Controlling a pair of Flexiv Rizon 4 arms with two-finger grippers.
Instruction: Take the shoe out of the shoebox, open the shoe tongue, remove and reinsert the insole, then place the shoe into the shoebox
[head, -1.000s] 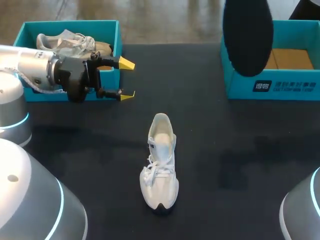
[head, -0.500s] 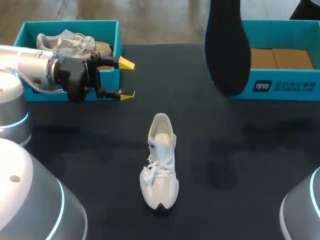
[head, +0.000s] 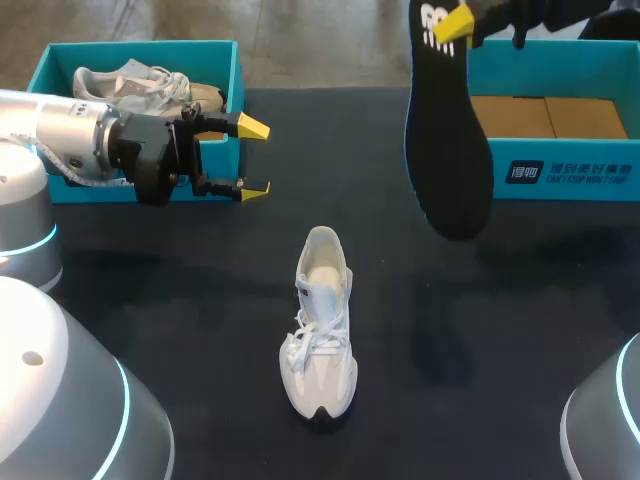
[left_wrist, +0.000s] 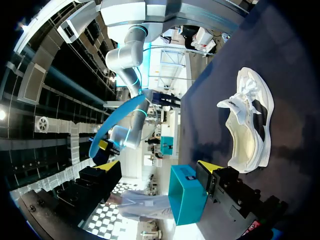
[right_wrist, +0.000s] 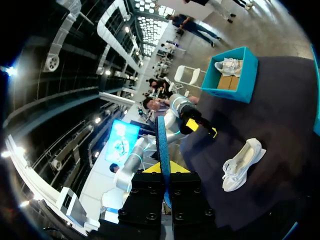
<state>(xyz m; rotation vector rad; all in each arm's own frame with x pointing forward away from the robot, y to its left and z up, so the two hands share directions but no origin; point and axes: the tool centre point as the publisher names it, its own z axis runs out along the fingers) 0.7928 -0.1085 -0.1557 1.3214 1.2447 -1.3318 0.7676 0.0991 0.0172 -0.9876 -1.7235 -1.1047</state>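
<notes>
Head view: the white lace-up sneaker lies in the middle of the frame on the black table, with its toe toward the lower edge. At the upper right, the right gripper clamps the top end of the long black insole. The insole hangs up and to the right of the sneaker, well apart from it, in front of the right teal shoebox. At the left, the left gripper has its fingers spread and grasps nothing, just before the left teal shoebox.

Left wrist view: the left gripper is released. The sneaker lies ahead of it and to one side.

Right wrist view: the right gripper pinches the insole, probably seen on edge. The sneaker lies far ahead.
</notes>
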